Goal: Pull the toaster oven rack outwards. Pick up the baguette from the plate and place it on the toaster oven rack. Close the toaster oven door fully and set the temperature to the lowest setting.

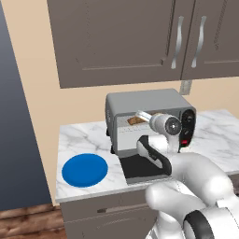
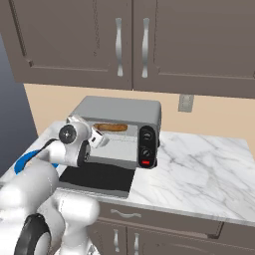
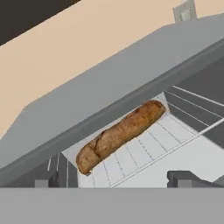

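Observation:
The grey toaster oven stands on the counter with its door dropped flat in front. Inside, the brown baguette lies across the silver wire rack; it also shows in the cavity as the baguette and baguette. My gripper hovers just in front of the cavity mouth, above the door, open, with nothing between its fingertips. The blue plate lies bare on the counter, left of the oven.
Black knobs and a red button sit on the dark control panel at the oven's right. Brown wall cabinets hang overhead. Marble counter stretches to the right of the oven. An outlet is on the wall behind.

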Motion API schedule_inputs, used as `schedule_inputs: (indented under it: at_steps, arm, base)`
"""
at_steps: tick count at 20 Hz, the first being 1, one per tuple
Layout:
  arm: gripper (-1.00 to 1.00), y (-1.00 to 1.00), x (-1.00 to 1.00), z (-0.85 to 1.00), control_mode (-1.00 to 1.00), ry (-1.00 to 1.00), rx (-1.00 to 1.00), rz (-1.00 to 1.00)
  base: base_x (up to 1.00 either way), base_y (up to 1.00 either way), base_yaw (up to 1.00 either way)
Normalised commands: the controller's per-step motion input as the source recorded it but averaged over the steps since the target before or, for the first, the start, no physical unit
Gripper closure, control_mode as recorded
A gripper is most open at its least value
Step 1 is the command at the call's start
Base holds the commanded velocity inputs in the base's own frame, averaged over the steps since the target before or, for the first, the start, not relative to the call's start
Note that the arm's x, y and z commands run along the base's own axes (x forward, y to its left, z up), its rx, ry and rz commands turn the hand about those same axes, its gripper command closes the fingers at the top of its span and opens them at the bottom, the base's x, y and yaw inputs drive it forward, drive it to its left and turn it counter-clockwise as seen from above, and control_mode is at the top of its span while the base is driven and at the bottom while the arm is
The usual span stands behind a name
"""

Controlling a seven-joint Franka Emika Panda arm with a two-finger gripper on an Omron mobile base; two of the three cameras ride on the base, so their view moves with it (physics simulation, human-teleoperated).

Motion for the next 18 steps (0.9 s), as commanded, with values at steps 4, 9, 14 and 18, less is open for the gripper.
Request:
schedule_inputs:
  at_steps: [4, 9, 14, 18]
  arm:
    - [-1.00, 0.00, -0.93, 0.71, -1.00, 0.00, 0.07, 0.12]
    - [-1.00, 0.00, -0.64, 0.72, -1.00, 0.02, 0.07, 0.05]
    - [-1.00, 0.00, -0.38, 0.46, -1.00, 0.12, 0.01, 0.00]
    - [-1.00, 0.00, -0.42, 0.62, -1.00, 0.21, 0.03, -0.05]
  base:
    - [0.00, 0.00, 0.00]
    - [0.00, 0.00, 0.00]
    - [0.00, 0.00, 0.00]
    - [0.00, 0.00, 0.00]
